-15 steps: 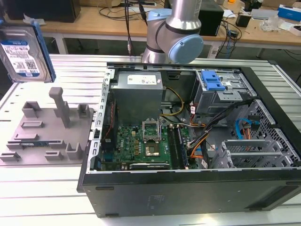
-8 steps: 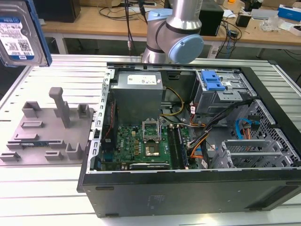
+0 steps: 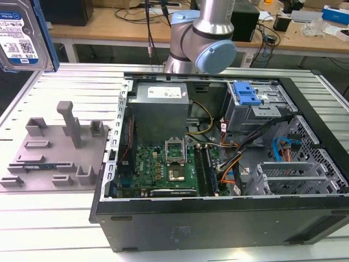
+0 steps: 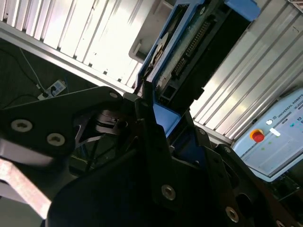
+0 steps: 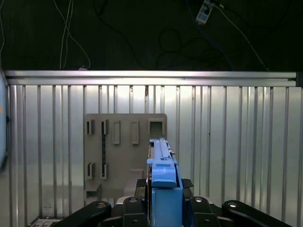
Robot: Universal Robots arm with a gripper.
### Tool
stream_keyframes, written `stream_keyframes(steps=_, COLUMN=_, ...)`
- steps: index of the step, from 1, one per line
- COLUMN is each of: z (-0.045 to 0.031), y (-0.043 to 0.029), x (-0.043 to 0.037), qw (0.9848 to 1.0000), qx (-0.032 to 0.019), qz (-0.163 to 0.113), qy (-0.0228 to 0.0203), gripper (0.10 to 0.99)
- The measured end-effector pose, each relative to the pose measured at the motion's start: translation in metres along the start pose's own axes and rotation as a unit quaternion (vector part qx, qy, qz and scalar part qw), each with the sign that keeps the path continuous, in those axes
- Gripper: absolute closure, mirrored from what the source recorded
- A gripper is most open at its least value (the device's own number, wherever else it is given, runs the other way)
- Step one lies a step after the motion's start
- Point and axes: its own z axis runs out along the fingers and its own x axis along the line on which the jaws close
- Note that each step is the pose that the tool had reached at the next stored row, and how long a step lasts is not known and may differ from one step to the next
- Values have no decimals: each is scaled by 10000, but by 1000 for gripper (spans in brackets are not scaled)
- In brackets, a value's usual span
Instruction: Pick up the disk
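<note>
The disk (image 3: 22, 38) hangs high above the table at the exterior view's far left, its white-and-blue label facing the camera. In the first wrist view the disk (image 5: 163, 175) stands edge-on, blue rail showing, with my gripper (image 5: 164, 204) shut on it from both sides. It hangs over the grey slotted holder tray (image 5: 125, 142). The second wrist view shows the disk (image 4: 189, 52) with its blue rail and connector edge, clamped by the dark fingers (image 4: 151, 118) of my gripper (image 4: 163, 125).
The grey holder tray (image 3: 54, 155) lies on the ribbed metal table (image 3: 49, 218), left of the open computer case (image 3: 218, 164). Inside the case sit a blue drive-bay bracket (image 3: 248, 95), a power supply (image 3: 161, 106) and loose cables. The arm's base (image 3: 199, 38) rises behind the case.
</note>
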Motion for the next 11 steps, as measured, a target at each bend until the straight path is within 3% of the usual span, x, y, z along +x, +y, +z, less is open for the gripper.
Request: stream_keyframes(steps=11, z=0, y=-1, x=0, qw=10000, qx=0, qz=0, qy=0, gripper=722)
